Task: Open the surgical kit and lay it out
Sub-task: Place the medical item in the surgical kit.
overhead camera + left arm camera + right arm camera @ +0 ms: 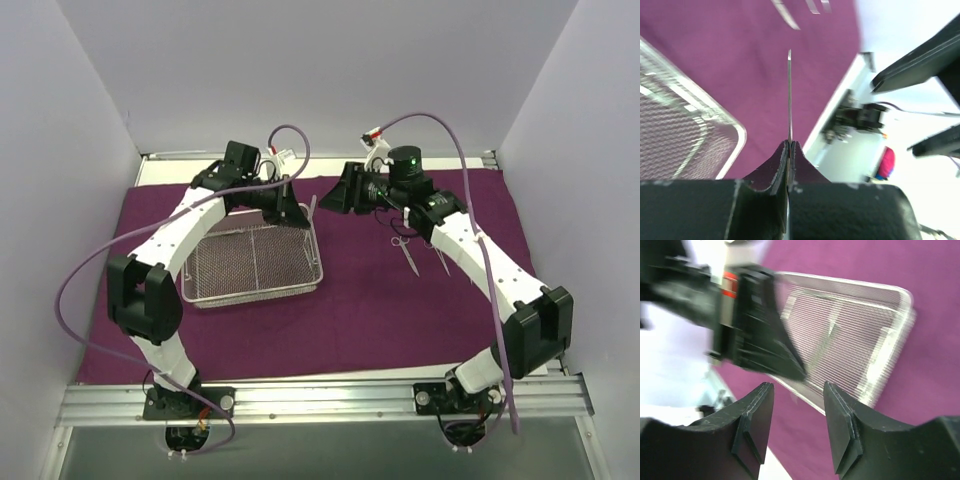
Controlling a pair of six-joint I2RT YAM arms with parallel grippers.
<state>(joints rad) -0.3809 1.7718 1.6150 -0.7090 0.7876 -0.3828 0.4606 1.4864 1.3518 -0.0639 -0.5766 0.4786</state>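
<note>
**Kit open, one piece in the air**

Cloth wrap [350, 310] is spread flat over the bench. Mesh tray [255, 262] sits left of centre, with instruments still in it. My left gripper [789, 147] hangs over the tray's far right corner, clamped on a thin steel instrument [789, 95]. Right of centre, two steel instruments [407, 252] lie placed. Right gripper [797, 387] faces left, fingers apart, holding nothing.
</note>
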